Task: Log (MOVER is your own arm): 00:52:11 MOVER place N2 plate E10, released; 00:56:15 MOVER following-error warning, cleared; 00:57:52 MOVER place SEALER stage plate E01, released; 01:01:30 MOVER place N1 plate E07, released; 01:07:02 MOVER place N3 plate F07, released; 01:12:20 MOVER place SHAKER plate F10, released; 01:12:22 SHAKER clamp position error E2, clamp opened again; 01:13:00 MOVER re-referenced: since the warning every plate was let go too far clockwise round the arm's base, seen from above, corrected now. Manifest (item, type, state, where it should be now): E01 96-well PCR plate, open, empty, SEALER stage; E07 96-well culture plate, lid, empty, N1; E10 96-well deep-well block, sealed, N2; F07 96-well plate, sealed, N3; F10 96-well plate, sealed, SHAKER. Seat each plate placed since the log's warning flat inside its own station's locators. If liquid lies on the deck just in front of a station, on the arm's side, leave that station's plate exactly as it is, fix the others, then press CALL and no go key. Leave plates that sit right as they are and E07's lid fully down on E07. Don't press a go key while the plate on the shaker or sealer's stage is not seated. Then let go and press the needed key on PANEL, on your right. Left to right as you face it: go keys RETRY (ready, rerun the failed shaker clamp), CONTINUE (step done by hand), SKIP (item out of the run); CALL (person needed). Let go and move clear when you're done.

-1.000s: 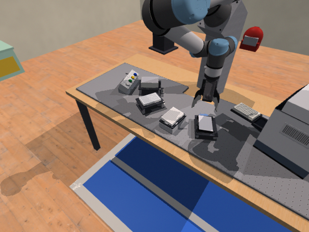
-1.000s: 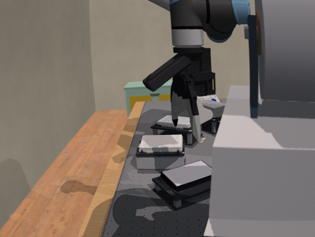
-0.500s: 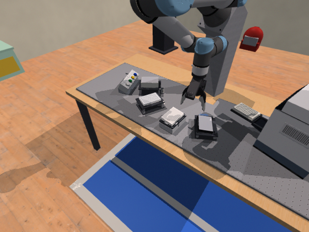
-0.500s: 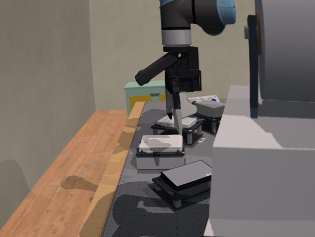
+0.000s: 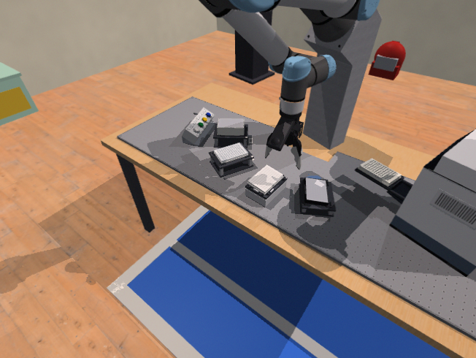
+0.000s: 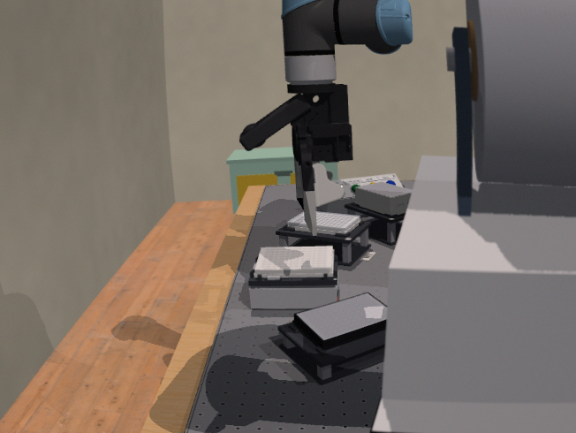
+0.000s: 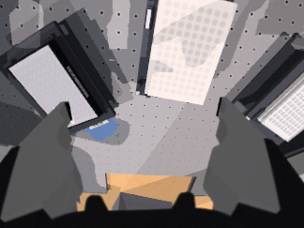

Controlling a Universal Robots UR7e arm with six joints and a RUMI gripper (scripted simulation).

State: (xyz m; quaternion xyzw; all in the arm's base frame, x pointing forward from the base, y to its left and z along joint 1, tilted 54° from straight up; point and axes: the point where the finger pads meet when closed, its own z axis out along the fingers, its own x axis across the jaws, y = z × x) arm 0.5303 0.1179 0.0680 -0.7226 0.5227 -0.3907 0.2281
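My gripper (image 5: 282, 153) is open and empty, hovering above the deck between the arm's base and the stations; it also shows in the exterior view (image 6: 309, 223) and the wrist view (image 7: 152, 154). Below and ahead, a white sealed plate (image 5: 265, 177) lies skewed on the light grey shaker (image 6: 293, 292); the wrist view shows it too (image 7: 188, 48). A grey sealed plate (image 5: 316, 191) (image 6: 339, 321) sits askew and tilted on a black nest. A blue puddle (image 7: 100, 130) (image 5: 313, 177) lies on the deck at that nest's arm-side edge. A white lidded well plate (image 5: 231, 153) sits on another nest (image 7: 286, 109).
A grey deep-well block (image 5: 231, 126) stands on a nest beside the key panel (image 5: 198, 125) at the deck's far left. An open PCR plate (image 5: 379, 171) lies on the stage of the large grey sealer (image 5: 442, 207) at the right. The arm's pedestal (image 5: 338, 96) stands behind the gripper.
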